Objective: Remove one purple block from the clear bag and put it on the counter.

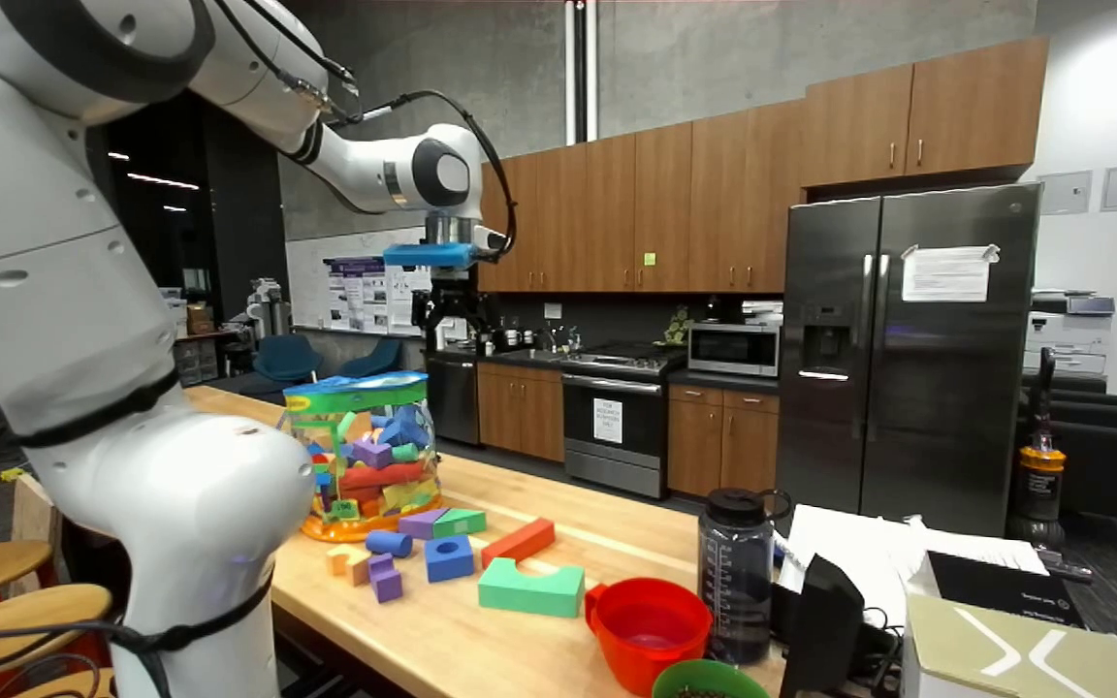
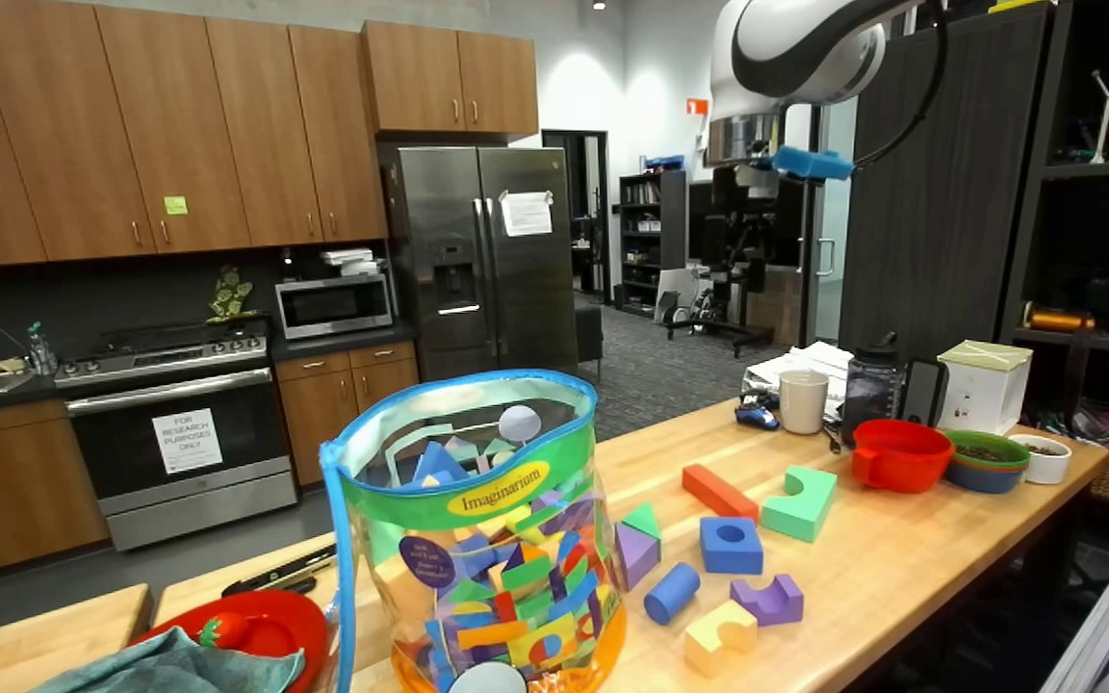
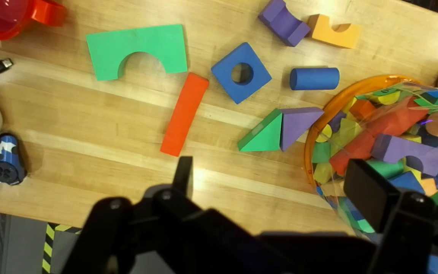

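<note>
In the wrist view my gripper (image 3: 272, 171) is open, its fingers wide apart with nothing between them. Both exterior views show it raised well above the counter (image 2: 834, 630). The clear bag (image 2: 391, 505), full of multicoloured blocks, stands upright on the wood with its top open. Through its plastic wall a purple arch block (image 3: 422, 152) shows beside a red one. Two purple blocks lie outside the bag: a triangle (image 3: 297, 123) close to its orange base and a small notched piece (image 3: 283, 23). The right finger overlaps part of the bag in the wrist view.
Around the purple pieces lie a green triangle (image 3: 262, 133), blue cylinder (image 3: 314, 78), blue holed block (image 3: 255, 82), red bar (image 3: 184, 114), green arch (image 3: 139, 49) and orange notched block (image 3: 337, 34). Farther along stand a red bowl (image 2: 901, 457) and dark bottle (image 2: 870, 395).
</note>
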Tool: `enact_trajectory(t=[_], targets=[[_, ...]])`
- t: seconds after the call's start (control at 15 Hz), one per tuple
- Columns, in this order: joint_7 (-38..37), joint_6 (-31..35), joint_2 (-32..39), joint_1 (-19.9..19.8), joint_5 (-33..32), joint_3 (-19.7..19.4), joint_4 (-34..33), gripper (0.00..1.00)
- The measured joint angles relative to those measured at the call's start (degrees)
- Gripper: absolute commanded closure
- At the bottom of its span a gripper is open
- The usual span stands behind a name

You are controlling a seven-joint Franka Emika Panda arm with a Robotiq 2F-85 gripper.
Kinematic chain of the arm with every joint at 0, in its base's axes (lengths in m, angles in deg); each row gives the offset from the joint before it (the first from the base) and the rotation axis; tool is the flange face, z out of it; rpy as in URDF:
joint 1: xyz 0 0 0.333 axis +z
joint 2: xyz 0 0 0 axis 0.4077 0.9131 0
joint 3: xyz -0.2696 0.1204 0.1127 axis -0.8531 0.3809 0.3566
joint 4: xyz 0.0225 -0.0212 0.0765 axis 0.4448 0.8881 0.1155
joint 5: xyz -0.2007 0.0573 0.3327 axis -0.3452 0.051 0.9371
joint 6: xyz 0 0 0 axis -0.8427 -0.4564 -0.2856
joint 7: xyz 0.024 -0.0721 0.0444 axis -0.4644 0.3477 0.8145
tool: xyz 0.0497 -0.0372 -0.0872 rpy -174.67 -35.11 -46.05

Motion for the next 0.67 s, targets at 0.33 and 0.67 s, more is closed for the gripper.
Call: enact_trajectory(t=[0.33,0.67], targets=[[6.29,-0.01,5.81,0.71,-2.03,0.83,-6.99,0.00],[10.95,0.07,12.72,2.84,-2.10,3.00,-15.24,0.00]])
